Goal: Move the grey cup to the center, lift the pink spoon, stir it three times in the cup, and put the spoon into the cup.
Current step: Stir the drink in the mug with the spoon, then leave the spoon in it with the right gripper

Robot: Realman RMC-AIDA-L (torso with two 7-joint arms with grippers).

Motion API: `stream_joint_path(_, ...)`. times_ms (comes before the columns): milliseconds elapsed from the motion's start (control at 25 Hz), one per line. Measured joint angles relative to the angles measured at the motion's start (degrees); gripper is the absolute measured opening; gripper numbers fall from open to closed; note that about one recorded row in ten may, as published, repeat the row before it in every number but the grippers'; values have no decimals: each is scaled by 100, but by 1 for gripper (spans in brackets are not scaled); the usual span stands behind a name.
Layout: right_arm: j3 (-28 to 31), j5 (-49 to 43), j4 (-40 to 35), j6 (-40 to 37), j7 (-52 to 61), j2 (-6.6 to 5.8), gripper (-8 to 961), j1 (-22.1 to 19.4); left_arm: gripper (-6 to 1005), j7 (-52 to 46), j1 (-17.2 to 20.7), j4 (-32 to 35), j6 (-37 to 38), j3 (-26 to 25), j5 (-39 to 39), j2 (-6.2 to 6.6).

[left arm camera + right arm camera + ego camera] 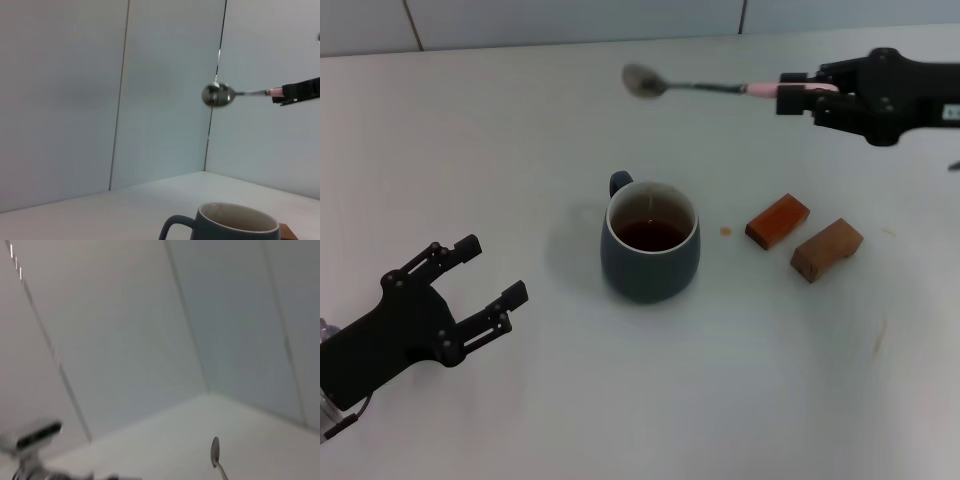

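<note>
- The right gripper (798,90) is up in the air on the far right side, closed on the pink handle of the spoon (695,86).
- The spoon sticks out level toward the robot's left, its metal bowl well above the table (500,140) and beyond the cup (651,242).
- The cup stands upright near the table's middle, dark liquid inside, handle at the far side.
- Two wooden blocks (805,236) lie just right of the cup.
- The left gripper (480,280) sits low at the near left, fingers spread, holding nothing.
</note>
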Motion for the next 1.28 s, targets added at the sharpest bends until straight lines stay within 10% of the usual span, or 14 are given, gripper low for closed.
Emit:
stream_joint_path(280,-704,-1191,-822,-525,1497,-310,116,1152,814,3,-6,14,-4,83,31,5)
stream_joint_path(520,-1100,-2052,-1039,-749,1990,-299,115,1856,815,5,-28,19,-40,503,44,-2)
stream_joint_path(1040,-2425,-3007,-1125,-124,2658,70,115,2749,814,5,-20,-17,-164,775,60,-11)
stream_joint_path(1280,-2933,-3588,-1109,178,2811,436,115,2950,815,5,-4,-34,-142,786,59,-11)
